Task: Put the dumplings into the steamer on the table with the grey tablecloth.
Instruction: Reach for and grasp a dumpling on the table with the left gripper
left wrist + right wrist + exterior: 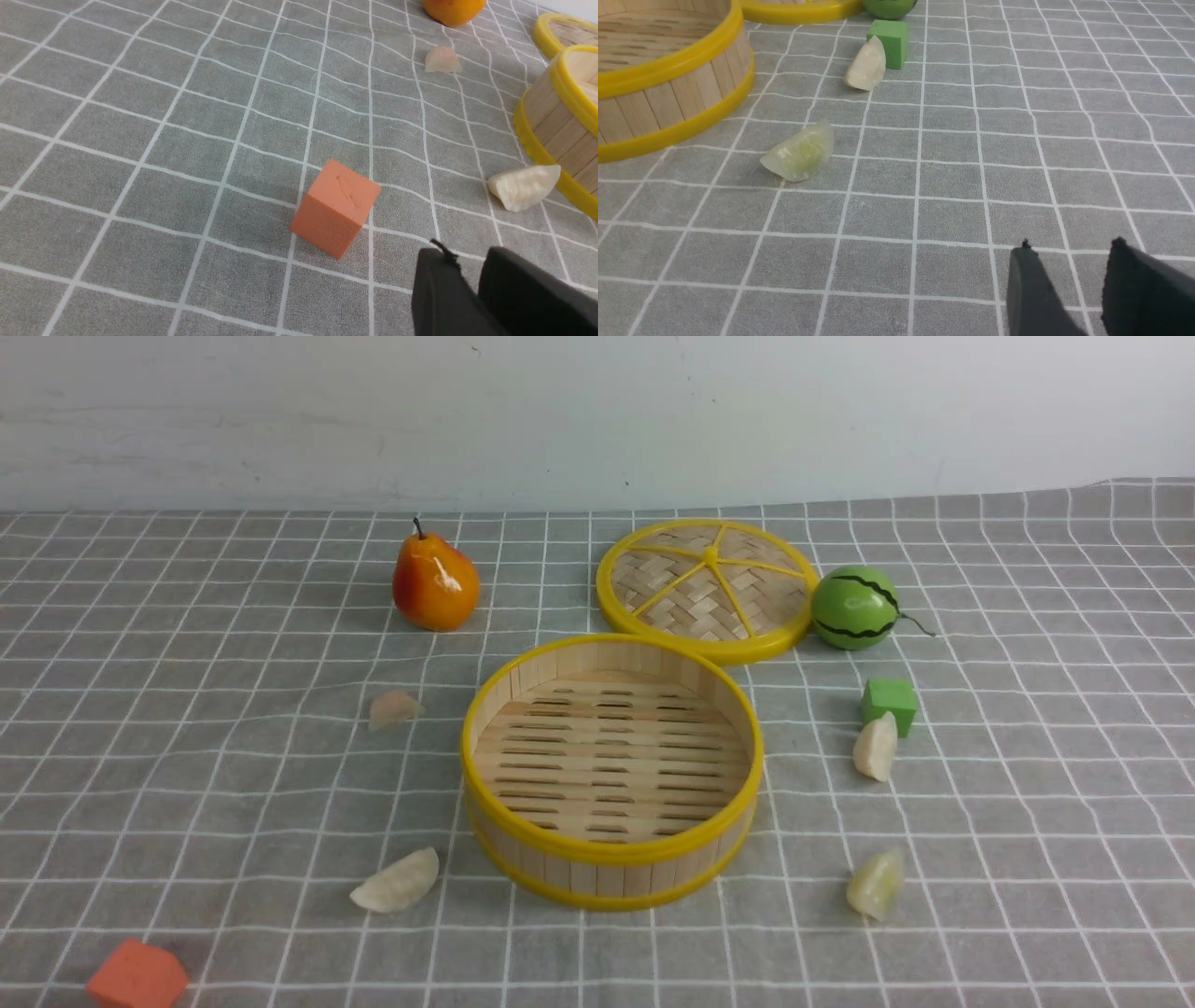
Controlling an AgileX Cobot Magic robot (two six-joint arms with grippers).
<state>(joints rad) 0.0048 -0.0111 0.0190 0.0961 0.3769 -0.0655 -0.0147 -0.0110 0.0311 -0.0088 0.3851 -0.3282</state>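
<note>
Only the wrist views show my claws: left gripper [467, 256] narrowly apart by the orange block [335, 207], right gripper [1071, 247] wider apart, both holding nothing. The front view alone shows all four dumplings [396, 882] (two each side) on the grey tablecloth [187, 756], outside the steamer [607, 873].

table [187, 756] bears steamer [607, 879], lid [707, 590], dumplings [396, 882], pear [435, 581], melon [854, 608], green cube [888, 700], orange block [137, 978].
</note>
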